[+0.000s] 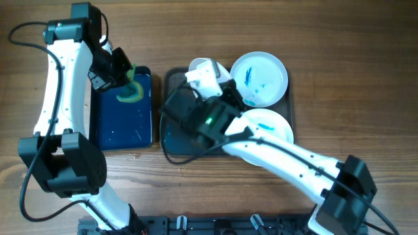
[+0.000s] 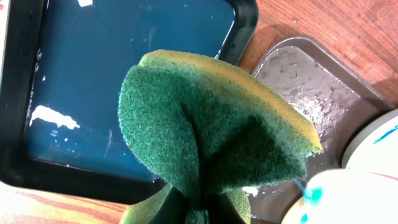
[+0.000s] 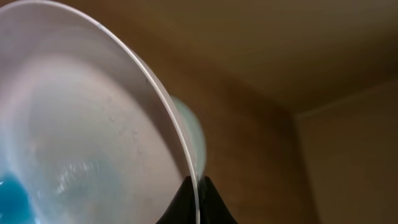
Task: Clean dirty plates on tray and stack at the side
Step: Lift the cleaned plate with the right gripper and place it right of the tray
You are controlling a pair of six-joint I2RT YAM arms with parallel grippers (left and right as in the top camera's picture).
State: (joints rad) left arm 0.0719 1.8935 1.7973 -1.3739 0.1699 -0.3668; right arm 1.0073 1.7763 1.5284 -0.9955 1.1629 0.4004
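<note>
the right gripper (image 3: 196, 199) pinches the rim of a small round white blue-smeared plate (image 3: 81, 124), tilted, seemingly above the left end of the large dark grey flat tray (image 1: 173, 140); the left gripper (image 2: 193, 208) clamps a folded green sponge (image 2: 211, 130) over the black tray of blue liquid (image 2: 62, 179). a hard scrub could twist the plate from that thin edge grip.

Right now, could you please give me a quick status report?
Left gripper shut on green sponge. Right gripper shut on tilted plate, by its rim. Two smeared plates on tray. Nothing in the way.

plates (image 1: 259, 79) on the tray (image 1: 173, 83), sponge tray (image 1: 124, 127) just left of it
</note>
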